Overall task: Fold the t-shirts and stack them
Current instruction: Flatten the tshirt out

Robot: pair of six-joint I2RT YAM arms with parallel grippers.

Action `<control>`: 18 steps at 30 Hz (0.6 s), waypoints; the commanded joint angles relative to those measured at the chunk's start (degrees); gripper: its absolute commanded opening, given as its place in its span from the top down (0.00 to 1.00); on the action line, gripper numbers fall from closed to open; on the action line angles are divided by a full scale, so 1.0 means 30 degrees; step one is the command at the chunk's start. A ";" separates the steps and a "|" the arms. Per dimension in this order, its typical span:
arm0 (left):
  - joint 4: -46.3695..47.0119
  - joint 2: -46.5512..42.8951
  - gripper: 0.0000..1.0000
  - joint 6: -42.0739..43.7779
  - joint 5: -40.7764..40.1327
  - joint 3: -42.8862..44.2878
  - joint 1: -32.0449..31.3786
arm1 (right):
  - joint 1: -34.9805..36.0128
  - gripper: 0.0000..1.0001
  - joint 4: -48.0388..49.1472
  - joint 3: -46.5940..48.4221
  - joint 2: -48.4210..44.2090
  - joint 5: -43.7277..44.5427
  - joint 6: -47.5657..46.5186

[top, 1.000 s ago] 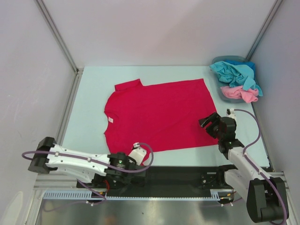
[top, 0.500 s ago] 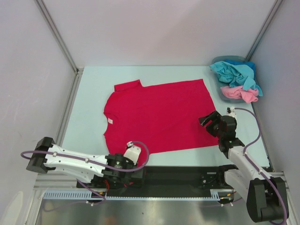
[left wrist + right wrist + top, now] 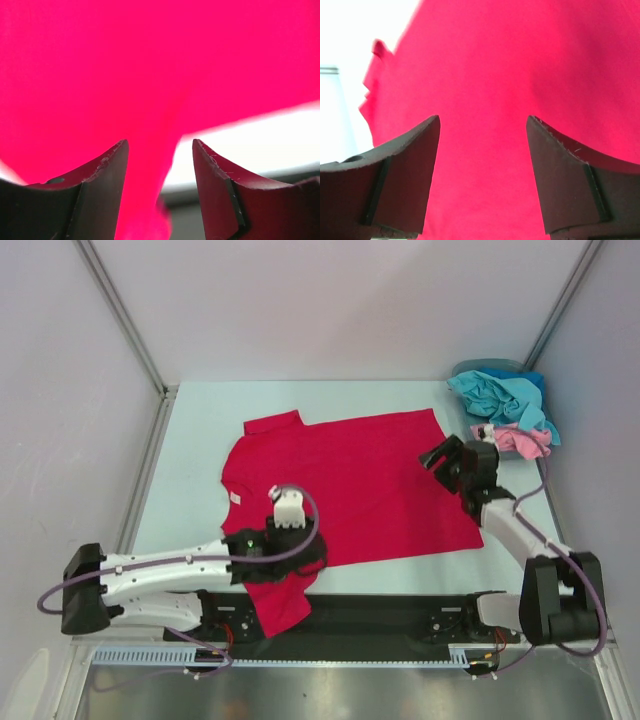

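Red cloth: shirt (image 3: 350,475) lies flat on my table (image 3: 190,430), its near corner drooping off the edge.
Left pincer (image 3: 159,145): fingers apart over that corner; I'm moving it away.
Right pincer (image 3: 482,120): apart above the hem side, holding nothing.
Basket (image 3: 485,367): teal and pink shirts (image 3: 500,400) heaped inside.

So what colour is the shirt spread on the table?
The shirt is crimson red; top view shows it best.

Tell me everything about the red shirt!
The red t-shirt is soft cloth, spread mostly flat on the pale table, neck to the left with a small white label. One sleeve points away; the near-left part is bunched and droops over the table's near edge. The left end effector, open, hovers above it; the right end effector is open above its right side.
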 commanded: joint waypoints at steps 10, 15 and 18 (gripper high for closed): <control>1.0942 0.8519 0.43 0.9484 0.5491 0.7278 1.2372 | 0.1814 0.25 -0.4267 1.1109 0.8044 0.2018 0.0018; 1.0121 1.1870 0.45 0.9074 0.7897 0.9775 1.5799 | 0.2227 0.24 -0.7234 1.4717 1.1301 0.2576 -0.1594; 1.0034 1.2897 0.45 0.9103 0.9069 1.0507 1.7441 | 0.1994 0.23 -0.8142 1.6299 1.2440 0.2752 -0.2239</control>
